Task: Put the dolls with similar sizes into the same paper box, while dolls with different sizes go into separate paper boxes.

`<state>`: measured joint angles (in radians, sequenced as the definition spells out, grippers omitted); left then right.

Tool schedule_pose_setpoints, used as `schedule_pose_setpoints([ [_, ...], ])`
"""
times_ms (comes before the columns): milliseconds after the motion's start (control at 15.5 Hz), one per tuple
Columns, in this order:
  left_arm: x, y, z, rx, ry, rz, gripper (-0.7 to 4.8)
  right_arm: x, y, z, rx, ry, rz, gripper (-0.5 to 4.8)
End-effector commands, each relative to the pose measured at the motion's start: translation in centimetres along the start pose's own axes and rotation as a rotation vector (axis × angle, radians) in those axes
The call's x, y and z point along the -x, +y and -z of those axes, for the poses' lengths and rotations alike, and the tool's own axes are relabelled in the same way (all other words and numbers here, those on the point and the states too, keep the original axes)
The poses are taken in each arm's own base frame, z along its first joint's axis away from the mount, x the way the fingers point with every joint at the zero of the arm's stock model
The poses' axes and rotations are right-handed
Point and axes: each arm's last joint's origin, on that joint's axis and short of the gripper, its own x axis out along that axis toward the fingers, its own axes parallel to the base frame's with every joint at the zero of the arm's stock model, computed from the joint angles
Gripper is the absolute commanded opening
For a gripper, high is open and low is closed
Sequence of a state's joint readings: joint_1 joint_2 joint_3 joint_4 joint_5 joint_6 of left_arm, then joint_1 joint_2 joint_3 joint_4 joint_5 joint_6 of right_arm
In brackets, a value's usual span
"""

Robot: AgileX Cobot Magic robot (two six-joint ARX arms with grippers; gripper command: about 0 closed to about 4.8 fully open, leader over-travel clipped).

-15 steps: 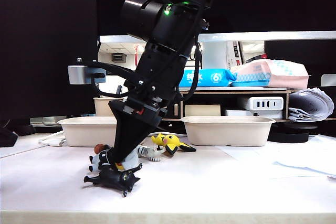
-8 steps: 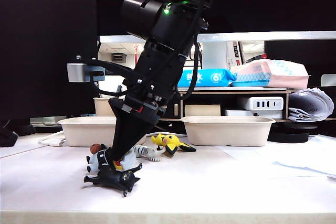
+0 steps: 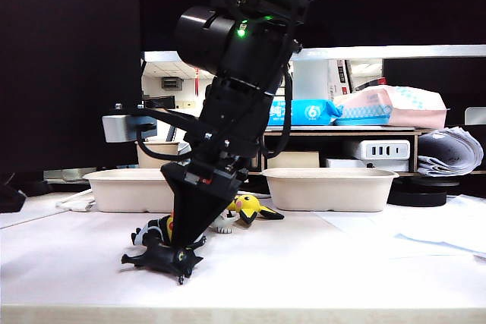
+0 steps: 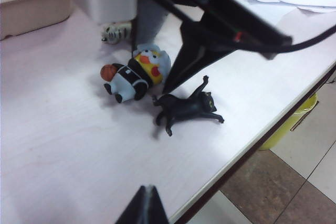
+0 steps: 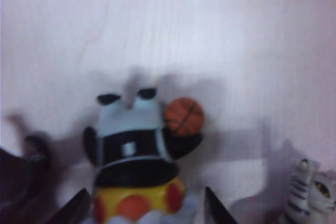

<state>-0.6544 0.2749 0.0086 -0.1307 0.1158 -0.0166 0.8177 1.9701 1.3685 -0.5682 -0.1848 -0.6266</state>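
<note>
while pale-blue doll [image 5: 137,156] lies between right tool [image 5: 144,208] fingers (apart) | left tool [image 4: 146,205] state unclear

A: Left cam status?
B: Black cat [image 4: 186,107] lying flat on the white table [image 4: 63,150], near its front edge. Pale-blue doll [image 4: 137,73] lying just beside it, orange ball at one end.
A: Grippers?
B: Right gripper [image 4: 176,80] comes down between the two, black tip at the blue doll. Left gripper [image 4: 145,207]: only a dark tip visible. Striped doll [image 4: 116,31] further back, paper box [image 4: 32,8] in the corner.
</note>
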Motion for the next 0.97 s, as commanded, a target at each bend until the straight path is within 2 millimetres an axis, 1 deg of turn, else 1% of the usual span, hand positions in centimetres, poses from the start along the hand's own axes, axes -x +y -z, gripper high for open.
schedule_pose_setpoints([
  [65,0.0,0.0,-0.1,-0.003,-0.013,0.000,-0.05,0.0,-0.2,-0.4,-0.009,-0.024,0.024,2.71],
  [387,0.0,0.0,-0.1,-0.003,-0.013,0.000,-0.05,0.0,-0.4,-0.7,-0.009,-0.060,0.049,2.70],
  [452,0.0,0.0,-0.1,-0.003,-0.013,0.000,-0.05,0.0,-0.4,-0.7,-0.012,-0.059,0.049,2.34],
  [516,0.0,0.0,-0.1,-0.003,-0.013,0.000,-0.05,0.0,-0.4,-0.7,-0.012,-0.059,0.049,1.88],
  [710,0.0,0.0,-0.1,-0.003,-0.013,0.000,-0.05,0.0,-0.4,-0.7,-0.013,-0.059,0.050,1.00],
  [839,0.0,0.0,-0.2,-0.003,-0.016,0.000,-0.05,0.1,-0.6,-0.8,-0.043,-0.071,0.058,0.94],
  [968,0.4,0.0,-0.5,-0.009,-0.068,0.000,-0.05,1.0,-1.2,-1.9,-0.094,-0.117,0.087,0.94],
])
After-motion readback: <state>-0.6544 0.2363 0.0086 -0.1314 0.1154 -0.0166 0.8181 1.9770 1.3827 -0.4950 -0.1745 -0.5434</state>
